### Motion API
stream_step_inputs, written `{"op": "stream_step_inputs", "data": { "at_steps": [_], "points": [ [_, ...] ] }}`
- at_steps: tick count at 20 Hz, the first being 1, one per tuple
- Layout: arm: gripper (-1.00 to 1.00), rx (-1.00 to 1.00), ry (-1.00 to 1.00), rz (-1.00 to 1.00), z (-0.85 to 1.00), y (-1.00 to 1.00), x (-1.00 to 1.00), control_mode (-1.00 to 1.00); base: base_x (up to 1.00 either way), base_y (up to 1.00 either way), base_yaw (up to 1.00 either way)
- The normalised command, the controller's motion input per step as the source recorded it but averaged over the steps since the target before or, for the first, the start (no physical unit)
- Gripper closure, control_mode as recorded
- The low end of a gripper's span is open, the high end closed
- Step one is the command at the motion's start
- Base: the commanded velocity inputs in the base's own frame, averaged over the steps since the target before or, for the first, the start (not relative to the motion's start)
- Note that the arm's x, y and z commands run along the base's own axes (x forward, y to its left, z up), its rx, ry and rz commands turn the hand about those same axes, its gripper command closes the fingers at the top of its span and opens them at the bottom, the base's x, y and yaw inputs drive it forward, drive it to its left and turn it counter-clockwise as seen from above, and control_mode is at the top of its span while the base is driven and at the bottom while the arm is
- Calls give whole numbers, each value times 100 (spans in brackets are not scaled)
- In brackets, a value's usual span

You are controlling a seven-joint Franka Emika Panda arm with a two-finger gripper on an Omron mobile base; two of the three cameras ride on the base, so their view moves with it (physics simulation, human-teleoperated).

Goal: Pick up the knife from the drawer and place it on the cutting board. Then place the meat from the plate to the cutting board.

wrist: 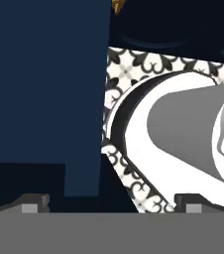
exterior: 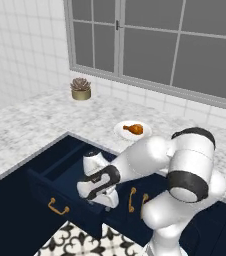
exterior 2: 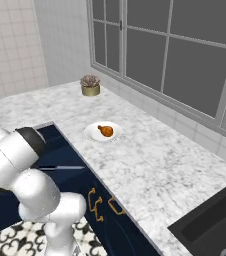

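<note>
navy drawer (exterior: 60, 170) stands open; meat (exterior: 133, 129) lies on plate (exterior: 121, 131).

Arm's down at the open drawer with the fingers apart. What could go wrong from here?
1. The knife lies thin and flat in the drawer, while the hand view faces a navy panel and floor tiles. The open gripper may close on nothing or bump the drawer.
2. The arm hangs close to the open drawer; lifting out could nudge it.
</note>
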Motion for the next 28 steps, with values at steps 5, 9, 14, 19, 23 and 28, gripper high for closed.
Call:
{"op": "stream_step_inputs", "data": {
  "at_steps": [5, 9, 14, 19, 23, 28],
  "points": [
    [-100, 0, -3, -3, 98, 10, 34, -100, 0, 0, 0],
    [-100, 0, 7, -15, 33, 17, 100, -100, 0, 0, 0],
    [-100, -1, 3, -15, 19, 34, 96, -100, 0, 0, 0],
    [-100, -3, 3, -7, -7, 18, 72, -100, 0, 0, 0],
    [-100, 0, 6, 0, -23, 5, 53, -100, 0, 0, 0],
    [-100, 0, 3, 0, -55, 0, 10, -100, 0, 0, 0]
  ]
}}
